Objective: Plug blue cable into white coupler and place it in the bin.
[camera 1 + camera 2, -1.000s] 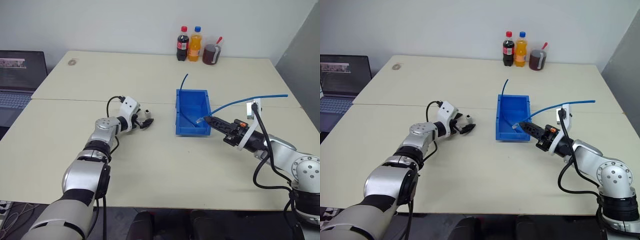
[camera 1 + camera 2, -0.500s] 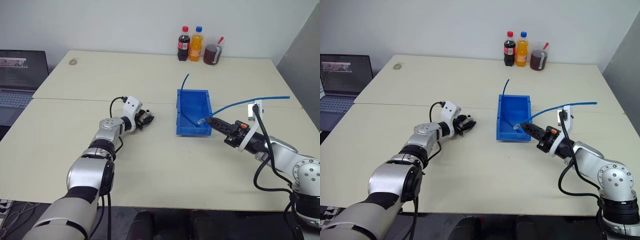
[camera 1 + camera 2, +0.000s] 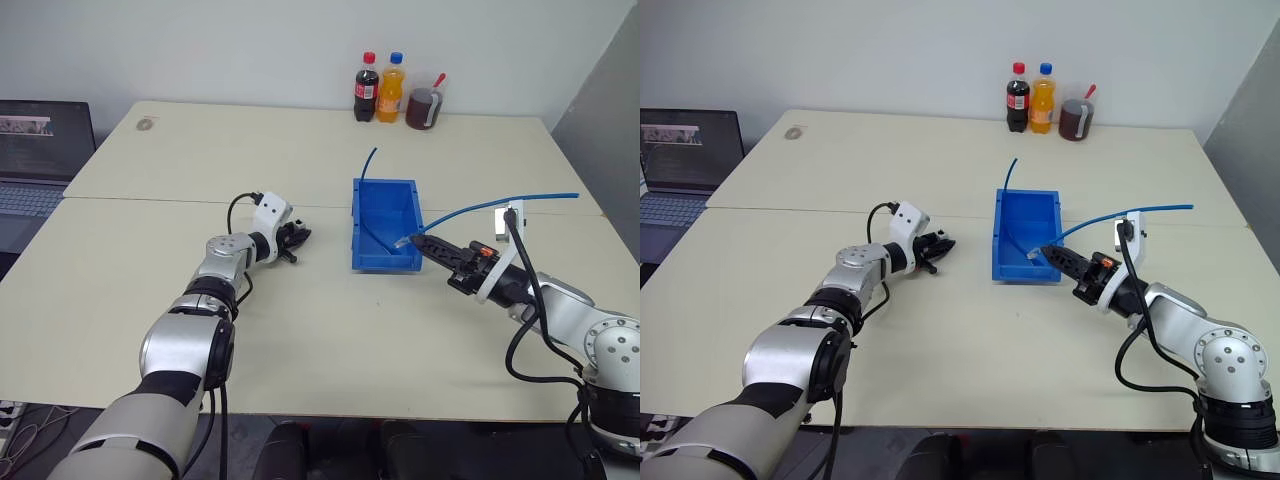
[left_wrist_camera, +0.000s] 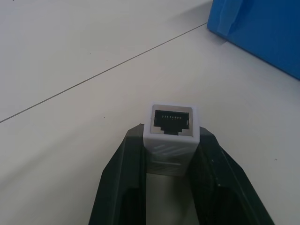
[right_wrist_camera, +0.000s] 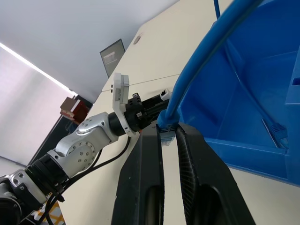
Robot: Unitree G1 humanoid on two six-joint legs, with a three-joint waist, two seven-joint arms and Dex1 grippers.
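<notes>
Left of the bin (image 3: 385, 225), low over the surface (image 3: 300, 330), the left claw (image 4: 171, 154) pinches the white coupler (image 4: 172, 126), socket facing up. The right claw (image 5: 169, 133) grips the blue cable (image 3: 500, 203) just behind its plug, cable trailing right. Pickup looks done; next, the 2 must be lined up end to end.

Cola bottle (image 3: 366, 87), orange soda bottle (image 3: 390, 88) and dark jug (image 3: 423, 106) at table's (image 3: 200, 160) far edge; laptop (image 3: 40, 160) left.

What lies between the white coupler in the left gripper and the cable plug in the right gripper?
In the left eye view, the bin stands between the white coupler and the blue cable plug; otherwise there is bare table.
</notes>
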